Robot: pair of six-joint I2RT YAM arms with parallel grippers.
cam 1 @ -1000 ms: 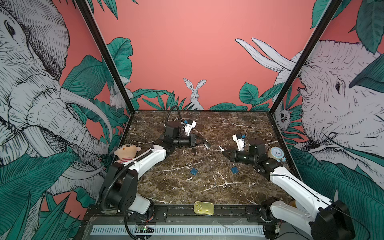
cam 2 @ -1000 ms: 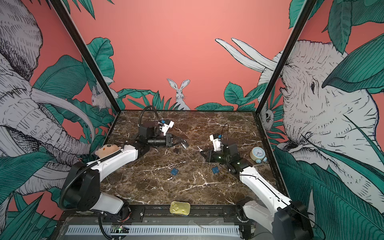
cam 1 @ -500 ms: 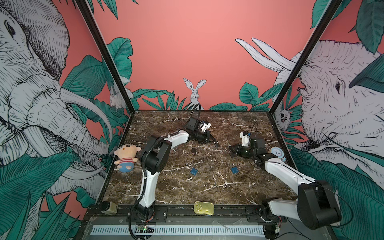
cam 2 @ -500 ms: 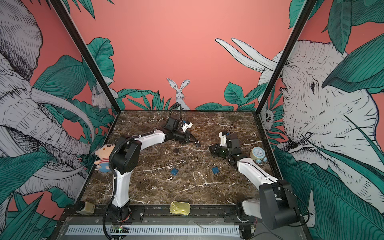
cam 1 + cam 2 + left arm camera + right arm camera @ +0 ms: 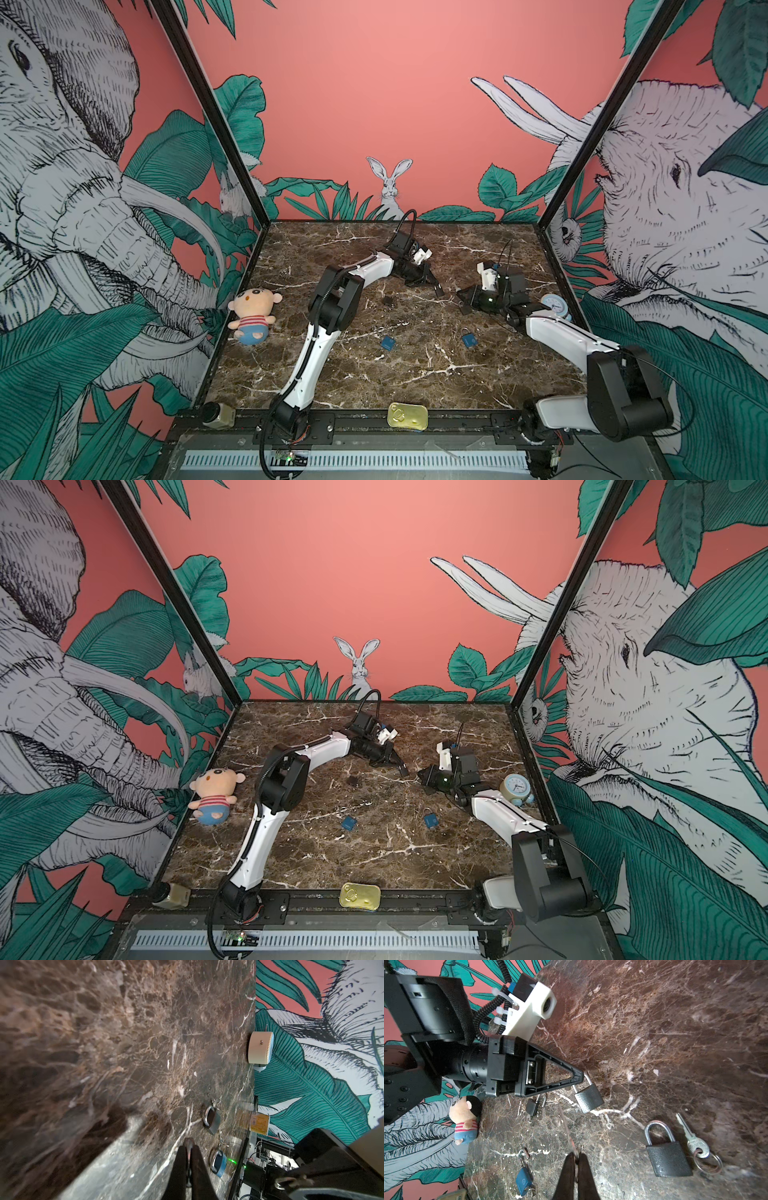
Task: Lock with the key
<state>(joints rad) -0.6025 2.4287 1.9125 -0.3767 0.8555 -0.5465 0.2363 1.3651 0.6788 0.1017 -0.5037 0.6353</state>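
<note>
In the right wrist view my left gripper (image 5: 581,1076) is shut on the steel shackle of a black padlock (image 5: 589,1098), which hangs from its tip just above the marble. My right gripper (image 5: 576,1155) is shut on a thin key (image 5: 570,1142) whose blurred blade points toward that padlock, a short gap away. In both top views the two grippers (image 5: 437,290) (image 5: 462,302) face each other tip to tip near the table's middle back. In the left wrist view my left gripper (image 5: 189,1142) shows shut fingers, and the held padlock is hidden behind them.
A second black padlock (image 5: 668,1159) lies by a key on a ring (image 5: 691,1140). A small black padlock (image 5: 533,1105) and two blue padlocks (image 5: 387,343) (image 5: 469,340) lie on the marble. A plush doll (image 5: 253,316), a clock (image 5: 555,305) and a tin (image 5: 407,415) stand around.
Both arms have shifted from their poses of a second ago. The left gripper has moved right toward the right gripper. Both grippers have stayed shut.
</note>
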